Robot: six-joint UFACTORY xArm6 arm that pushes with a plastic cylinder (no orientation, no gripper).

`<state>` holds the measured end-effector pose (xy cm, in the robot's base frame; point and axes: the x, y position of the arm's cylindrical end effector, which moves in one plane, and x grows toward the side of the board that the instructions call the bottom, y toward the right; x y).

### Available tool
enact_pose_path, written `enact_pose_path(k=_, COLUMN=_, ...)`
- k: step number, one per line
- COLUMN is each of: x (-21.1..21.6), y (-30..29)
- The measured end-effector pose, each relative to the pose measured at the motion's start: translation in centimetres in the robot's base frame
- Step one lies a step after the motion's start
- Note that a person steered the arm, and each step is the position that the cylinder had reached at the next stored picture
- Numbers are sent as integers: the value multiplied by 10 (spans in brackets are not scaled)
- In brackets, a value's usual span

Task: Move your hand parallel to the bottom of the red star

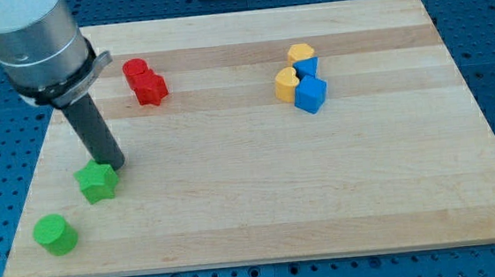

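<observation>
A red star (151, 88) lies at the board's upper left, touching a red cylinder (135, 70) just above it. My tip (113, 165) rests at the left of the board, touching the upper right edge of a green star (97, 181). The tip stands well below and to the left of the red star. The rod rises from the tip up and left to the arm's grey body at the view's top left.
A green cylinder (55, 234) sits near the board's bottom left corner. At the upper right, a yellow block (301, 54), a yellow heart (286, 84) and two blue blocks (310, 93) cluster together. The wooden board (323, 194) lies on a blue surface.
</observation>
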<state>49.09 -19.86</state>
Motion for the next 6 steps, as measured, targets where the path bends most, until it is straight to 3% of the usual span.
enact_pose_path(k=3, x=39, y=-10)
enact_pose_path(k=5, x=-1, y=-1)
enact_pose_path(k=6, x=-1, y=-1)
